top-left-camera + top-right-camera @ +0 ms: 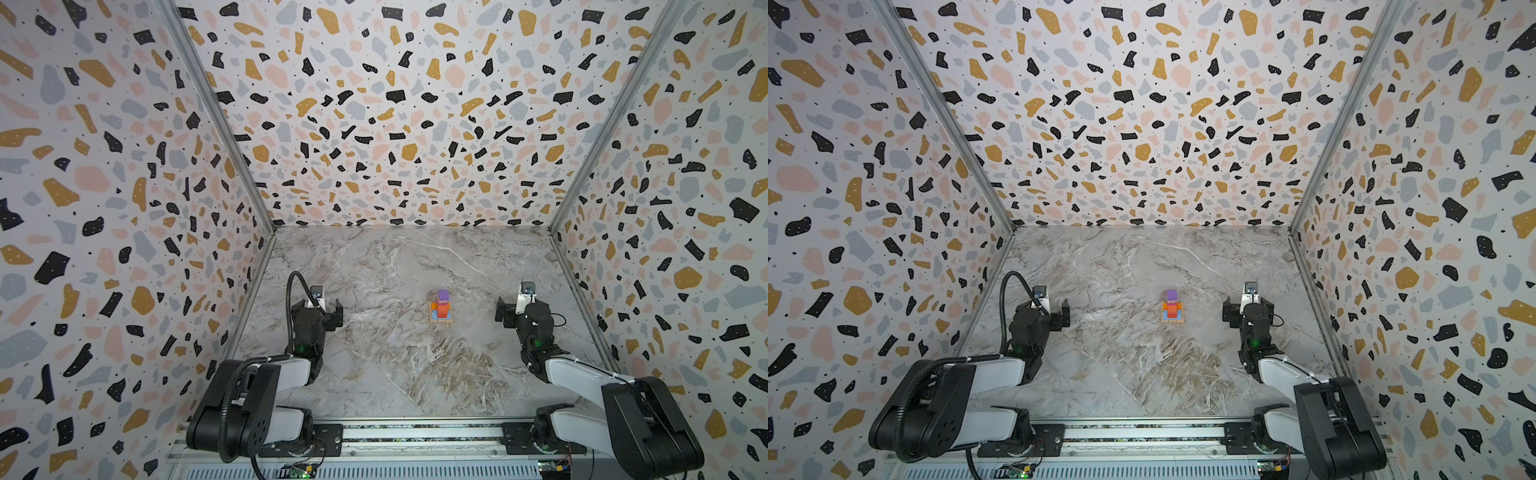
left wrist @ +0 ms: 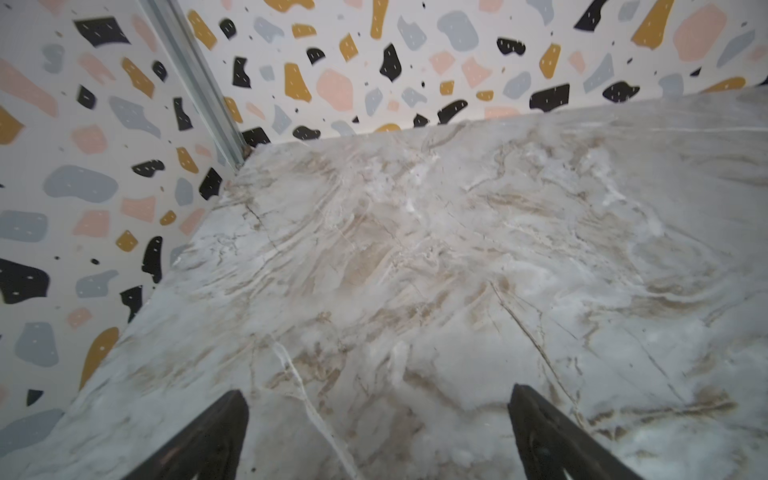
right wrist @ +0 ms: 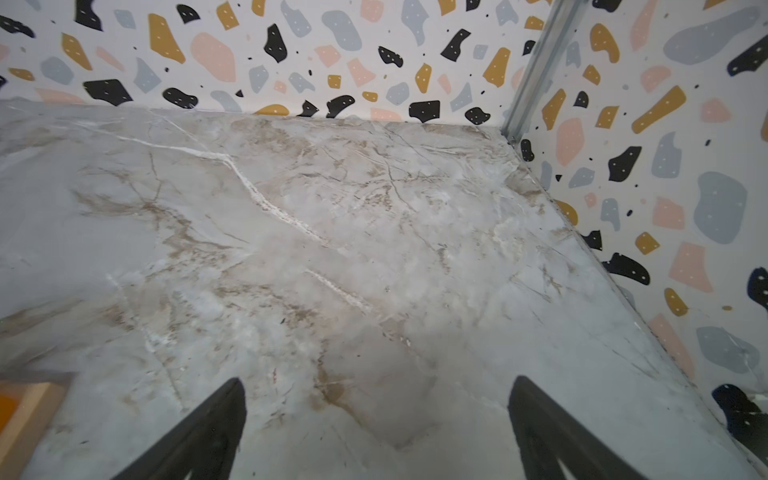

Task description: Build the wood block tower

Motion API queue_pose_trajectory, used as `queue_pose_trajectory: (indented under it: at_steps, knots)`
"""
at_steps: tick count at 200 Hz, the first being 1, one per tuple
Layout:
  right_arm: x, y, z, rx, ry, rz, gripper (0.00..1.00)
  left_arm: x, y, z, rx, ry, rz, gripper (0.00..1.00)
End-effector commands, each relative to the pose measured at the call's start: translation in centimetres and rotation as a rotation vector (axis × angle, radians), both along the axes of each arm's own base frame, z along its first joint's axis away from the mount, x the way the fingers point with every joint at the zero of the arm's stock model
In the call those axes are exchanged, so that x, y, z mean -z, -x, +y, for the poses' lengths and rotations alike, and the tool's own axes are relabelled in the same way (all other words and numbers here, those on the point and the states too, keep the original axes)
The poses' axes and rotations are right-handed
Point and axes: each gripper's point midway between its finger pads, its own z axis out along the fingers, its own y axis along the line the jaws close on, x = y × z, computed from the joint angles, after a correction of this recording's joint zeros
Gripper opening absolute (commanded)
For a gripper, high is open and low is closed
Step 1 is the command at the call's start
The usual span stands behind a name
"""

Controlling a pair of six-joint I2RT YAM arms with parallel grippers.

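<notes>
Both top views look steeply down on the whole surface [image 1: 374,365]. My wrist cameras sit low, facing its far corners [image 2: 245,151].

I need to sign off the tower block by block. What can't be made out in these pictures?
- Both top views: the tower is too small to count its blocks or judge whether layers sit flush; its far side faces away.
- Right wrist view: only a tan and orange corner of it shows, cut off by the picture's edge.
- Left wrist view: the tower is out of frame; only the table and patterned walls show past the left gripper.
</notes>
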Motion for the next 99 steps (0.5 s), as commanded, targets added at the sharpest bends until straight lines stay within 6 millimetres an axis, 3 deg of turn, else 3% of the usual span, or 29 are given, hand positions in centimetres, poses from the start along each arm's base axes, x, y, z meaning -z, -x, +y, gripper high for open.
queue_pose_trajectory:
  at_steps: [1,24,64,78,99]
  knots:
    - [-2.1,-0.9,-0.9,0.044,0.008,-0.134,1.00,-4.6,0.1,1.5,-0.073,0.019,-0.223,1.00]
    - [-3.1,-0.5,-1.1,0.047,0.004,-0.213,1.00,-4.1,0.6,0.9,-0.029,0.008,-0.232,1.00]
    - [-2.9,0.8,-0.6,-0.013,0.017,-0.315,1.00,-3.5,-0.2,2.6,-0.121,0.035,-0.207,1.00]
    - [-2.9,-0.1,-0.4,-0.028,0.039,-0.336,1.00,-3.5,0.4,4.8,-0.244,0.077,-0.225,1.00]
    - [-0.9,-1.7,-0.1,-0.081,-0.007,-0.193,0.99,-3.6,0.4,4.9,-0.252,0.082,-0.230,1.00]
